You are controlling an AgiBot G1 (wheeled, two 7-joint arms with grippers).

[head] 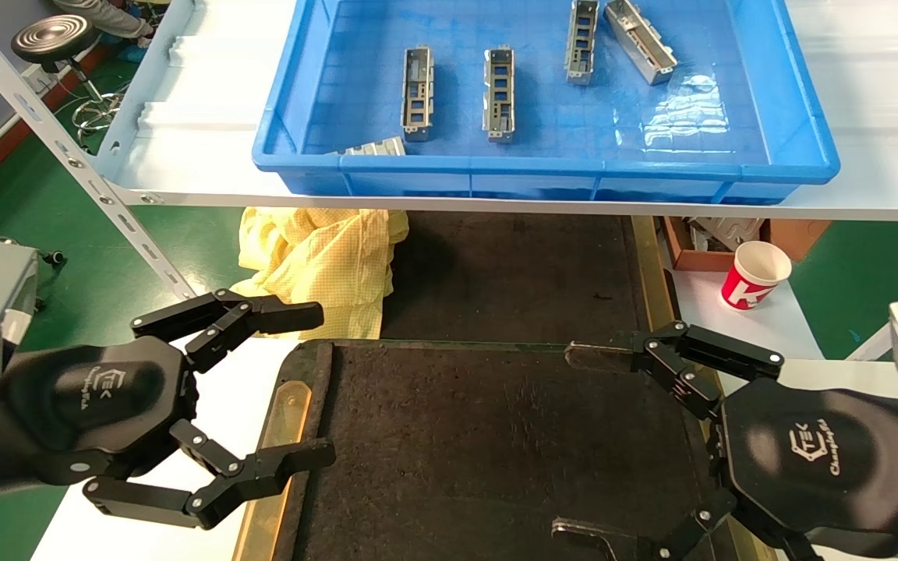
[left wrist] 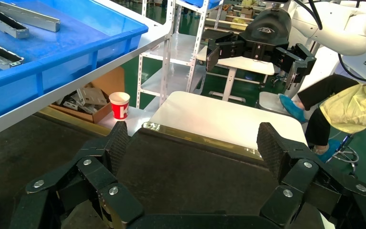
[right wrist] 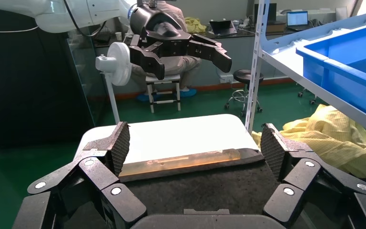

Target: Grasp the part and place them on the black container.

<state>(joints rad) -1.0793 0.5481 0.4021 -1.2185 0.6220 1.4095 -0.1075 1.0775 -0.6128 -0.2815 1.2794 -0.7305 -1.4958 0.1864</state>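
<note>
Several silver-grey parts lie in the blue crate (head: 800,117) on the shelf: one (head: 417,93), another (head: 499,93), a third (head: 581,40) and more; some show in the left wrist view (left wrist: 26,15). The black container (head: 496,452) lies below, bare of parts, with brass strips (head: 277,444) along its sides; it also shows in the left wrist view (left wrist: 181,176) and the right wrist view (right wrist: 205,191). My left gripper (head: 323,386) is open and empty over the container's left edge. My right gripper (head: 578,444) is open and empty over its right side.
A yellow cloth (head: 324,261) lies under the shelf edge. A red and white paper cup (head: 755,275) stands by a cardboard box (head: 730,238) at the right. White table surface (head: 215,397) flanks the container. A slanted shelf strut (head: 67,148) runs at left.
</note>
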